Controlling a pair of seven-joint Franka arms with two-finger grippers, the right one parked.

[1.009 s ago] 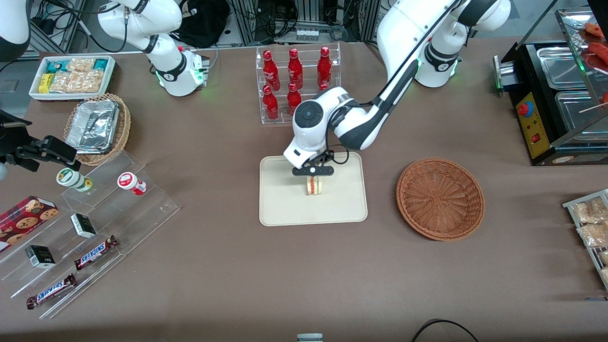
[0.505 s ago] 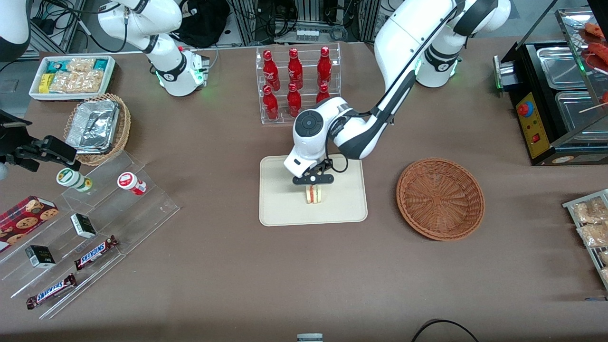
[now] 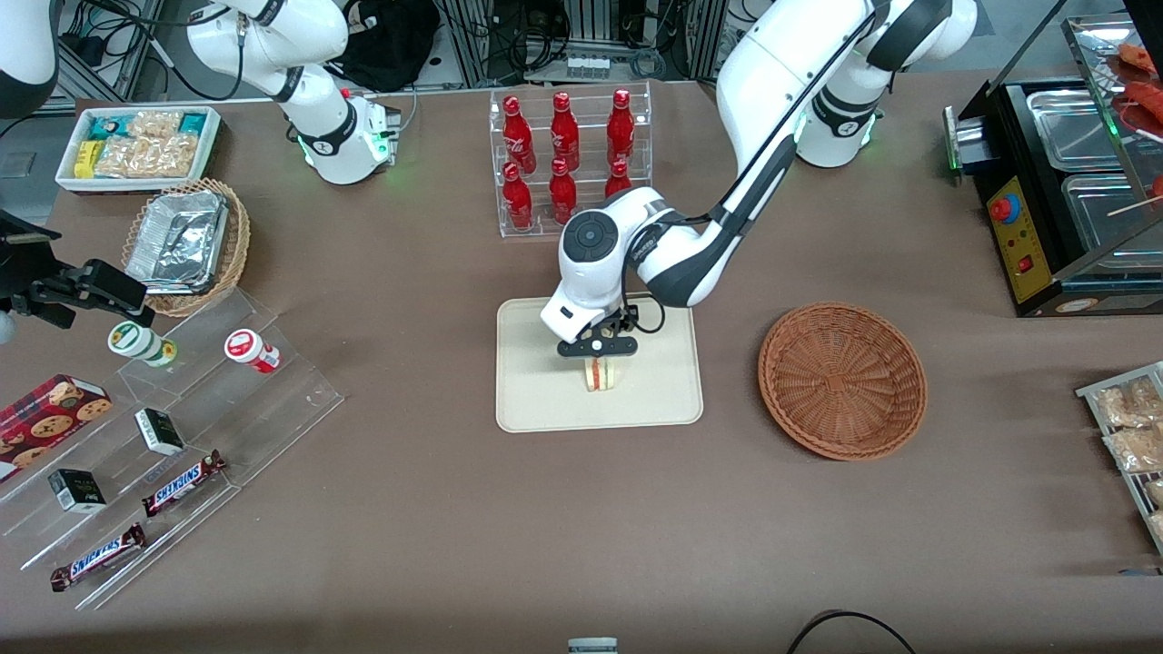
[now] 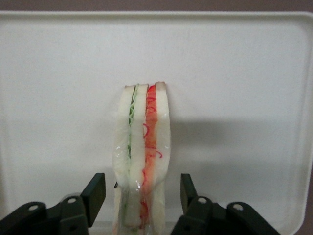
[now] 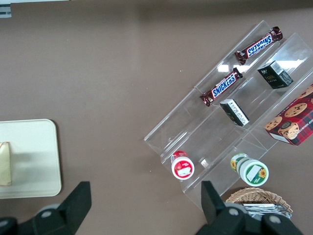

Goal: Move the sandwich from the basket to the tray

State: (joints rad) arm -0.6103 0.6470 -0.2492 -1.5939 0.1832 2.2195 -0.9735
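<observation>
Sandwich (image 4: 142, 156) standing on cut edge near middle of tray (image 3: 536, 400); basket (image 3: 842, 379) sitting well apart toward working arm's end of bench. End effector (image 4: 143, 193) straddling sandwich, fingers (image 4: 94, 192) apart, gaps showing on both sides. Likely handling as light, soft, squashy, with slippery film wrap; gripping gently across flat bread faces, never filling edge.

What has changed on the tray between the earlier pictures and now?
The gripper carried the sandwich nearer to the front camera. Now its fingers stand apart from the bread on both sides, so the sandwich appears let go, standing on the tray. The basket stayed where it was, with nothing in it.
</observation>
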